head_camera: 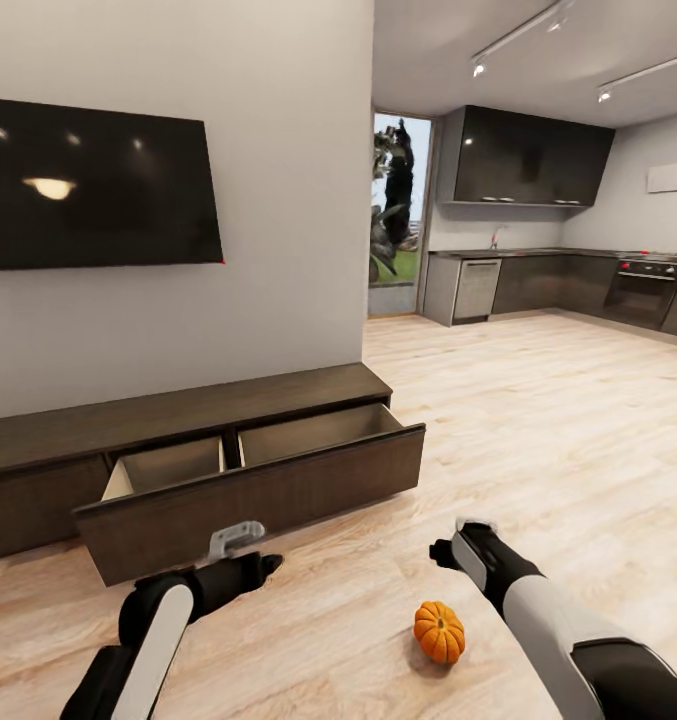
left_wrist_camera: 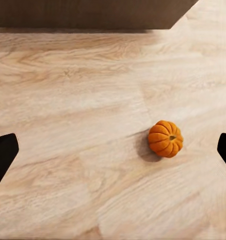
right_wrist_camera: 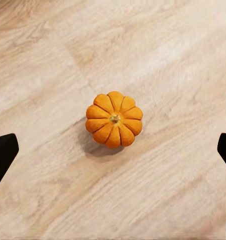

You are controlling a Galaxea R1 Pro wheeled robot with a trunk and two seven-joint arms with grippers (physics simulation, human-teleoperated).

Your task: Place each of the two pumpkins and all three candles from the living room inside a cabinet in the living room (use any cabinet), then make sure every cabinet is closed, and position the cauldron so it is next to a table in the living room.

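Cabinet (head_camera: 248, 470): its drawer is pulled open, and you can see nothing inside.
Right gripper (right_wrist_camera: 113, 150): spread wide, empty, right over the pumpkin.
Pumpkin (head_camera: 439, 631): on the floor, near the cabinet.
Risk: it's round, so if you bump it, it may roll.

Head cam looks fwd/down; both wrist cams look straight down, sharing pumpkin (head_camera: 439, 631) (left_wrist_camera: 165, 139) (right_wrist_camera: 114, 119).

One pumpkin (head_camera: 439, 631), one cabinet (head_camera: 178, 440), one open drawer (head_camera: 258, 490), two end effectors, one TV (head_camera: 93, 185)
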